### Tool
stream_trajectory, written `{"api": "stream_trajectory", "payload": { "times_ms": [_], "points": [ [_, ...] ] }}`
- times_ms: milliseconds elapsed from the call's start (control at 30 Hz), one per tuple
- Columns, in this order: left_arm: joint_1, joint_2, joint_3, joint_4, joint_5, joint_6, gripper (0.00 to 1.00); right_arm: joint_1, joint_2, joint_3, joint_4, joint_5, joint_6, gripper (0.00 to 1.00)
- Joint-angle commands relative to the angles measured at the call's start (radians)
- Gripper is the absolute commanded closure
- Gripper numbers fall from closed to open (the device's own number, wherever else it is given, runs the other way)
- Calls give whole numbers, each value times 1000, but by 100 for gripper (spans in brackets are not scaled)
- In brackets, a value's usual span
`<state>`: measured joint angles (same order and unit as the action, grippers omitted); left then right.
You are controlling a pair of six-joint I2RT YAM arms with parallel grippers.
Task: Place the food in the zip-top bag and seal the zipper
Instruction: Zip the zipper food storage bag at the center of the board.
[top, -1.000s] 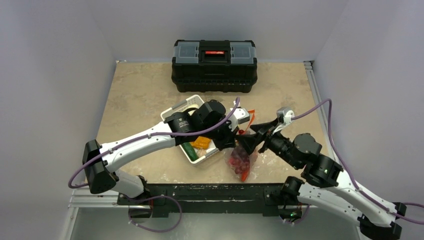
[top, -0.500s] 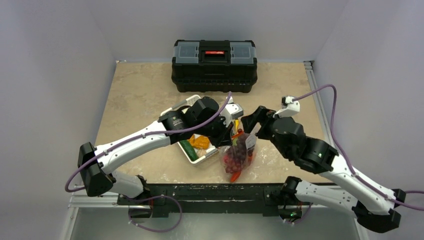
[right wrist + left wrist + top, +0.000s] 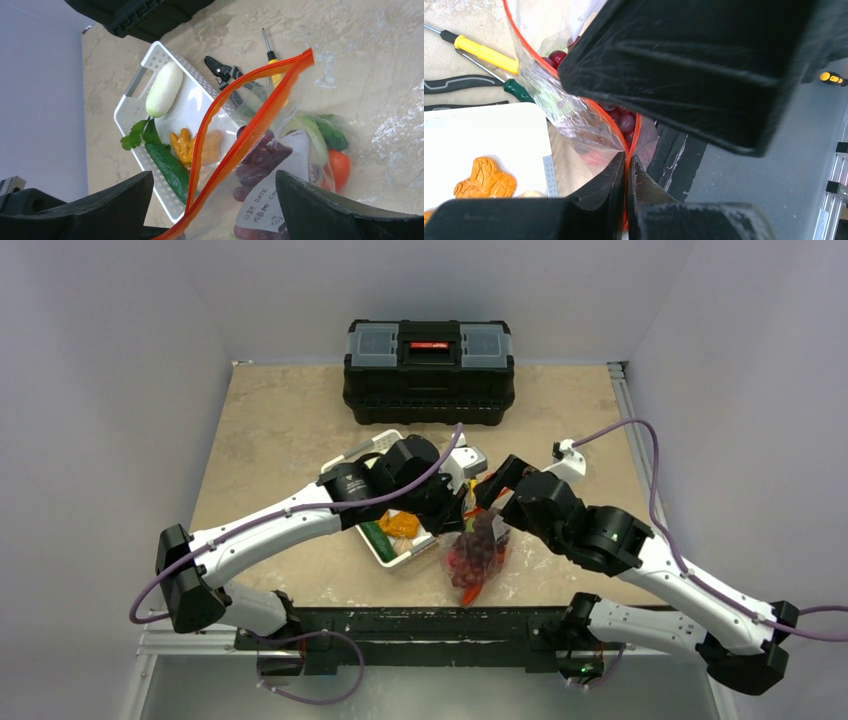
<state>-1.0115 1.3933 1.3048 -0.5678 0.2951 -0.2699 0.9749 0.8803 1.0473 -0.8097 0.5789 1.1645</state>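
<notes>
Zip-top bag lifted upright — left gripper jaws pinch its zipper; right gripper swung in, jaws wide apart astride mouth. Cucumber remains in basket.

Seen from above, the left arm stretches from its base at the near left corner up and to the right. Its forearm is low and nearly level, and its wrist is bent toward the middle of the table. The left gripper is clamped, its two dark fingers pressed tip to tip with only the thin orange-red zipper pinched between them. The right arm rises from the near right corner, folds at the elbow and reaches left (its wrist sits just beside the left one). The right gripper is spread wide, its fingers well apart, one at each lower corner of its wrist view.
</notes>
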Motion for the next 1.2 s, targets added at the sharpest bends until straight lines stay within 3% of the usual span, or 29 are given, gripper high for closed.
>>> {"api": "stream_trajectory", "payload": {
  "times_ms": [0, 100, 200, 267, 300, 400, 533, 733, 900, 1067, 1167],
  "points": [
    [-8, -29, 58, 33, -4, -9, 96, 2, 34, -11, 47, -22, 77, 9],
    [-9, -28, 65, 26, -4, -11, 95, 2, 43, -17, 66, -12, 88, 22],
    [-9, -39, 62, 25, -13, -29, 87, 2, 23, -48, 78, 11, 133, 62],
    [-8, -54, 51, 26, -30, -51, 77, 2, 3, -70, 81, 26, 165, 91],
    [-7, -68, 41, 30, -41, -70, 70, 2, -7, -80, 83, 31, 179, 100],
    [-7, -131, 4, 33, -95, -124, 54, 2, -29, -99, 97, 29, 203, 100],
    [-6, -264, -109, 56, -205, -217, 45, 2, -46, -105, 106, 31, 216, 100],
    [-37, -517, -396, 262, -351, -303, 43, 2, -55, -107, 108, 43, 216, 100],
    [-141, -493, -398, 199, -564, -361, 42, 2, -49, -107, 113, 33, 215, 100],
    [-233, -454, -471, 355, -685, -395, 42, 2, -51, -109, 114, 37, 216, 100],
    [-257, -423, -504, 474, -706, -385, 48, 3, -56, -109, 109, 38, 214, 100]
  ]
}}
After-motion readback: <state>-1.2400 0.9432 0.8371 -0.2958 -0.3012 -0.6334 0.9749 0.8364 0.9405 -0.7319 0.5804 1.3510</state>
